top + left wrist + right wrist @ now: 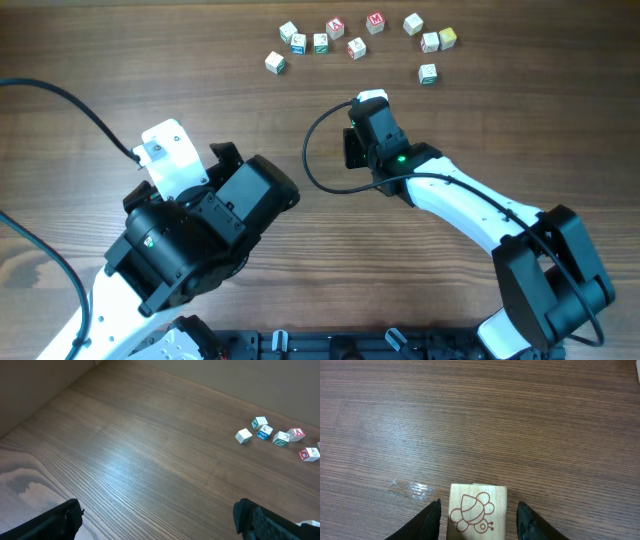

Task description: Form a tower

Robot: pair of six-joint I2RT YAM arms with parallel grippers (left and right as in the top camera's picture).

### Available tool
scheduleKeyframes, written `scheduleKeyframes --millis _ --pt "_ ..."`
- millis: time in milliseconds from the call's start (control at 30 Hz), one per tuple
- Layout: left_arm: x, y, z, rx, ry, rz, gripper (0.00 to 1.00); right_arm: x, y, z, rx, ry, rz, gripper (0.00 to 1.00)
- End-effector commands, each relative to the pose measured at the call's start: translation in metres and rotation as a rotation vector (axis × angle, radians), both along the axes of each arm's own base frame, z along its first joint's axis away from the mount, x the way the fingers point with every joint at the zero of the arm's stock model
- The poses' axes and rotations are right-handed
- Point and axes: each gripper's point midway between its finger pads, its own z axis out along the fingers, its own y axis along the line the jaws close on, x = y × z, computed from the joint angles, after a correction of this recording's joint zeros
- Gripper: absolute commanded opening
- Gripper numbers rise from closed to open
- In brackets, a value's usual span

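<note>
Two arms reach over the wooden table (150, 60) from its near edge. Nearest, the left arm is folded at the lower left, its bulky black joints bunched together. The left gripper (160, 527) hangs over bare wood with its jaws spread wide and nothing between them.

The right arm stretches from the lower right corner in a long white sweep toward the middle of the table, and a black cable (310, 150) loops beside its wrist. The right gripper (478, 506) points down around the tower (478, 497). Of the tower, only a pale cube face with a red-brown bee drawing shows. A narrow gap lies between each of the fingers (431, 520) and the cube, so the jaws are slightly parted and grip nothing. How many cubes stand beneath cannot be told.

Farther off, about eleven loose cubes (356, 47) lie scattered near the far edge, well apart from the right gripper.
</note>
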Motion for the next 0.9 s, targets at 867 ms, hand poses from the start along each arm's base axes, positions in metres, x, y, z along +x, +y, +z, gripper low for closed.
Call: scheduleKeyframes --millis 867 --pt "0.001 0.000 -0.001 -0.005 -0.003 0.011 1.00 -0.007 0.002 -0.062 -0.017 0.126 -0.018 0.83"
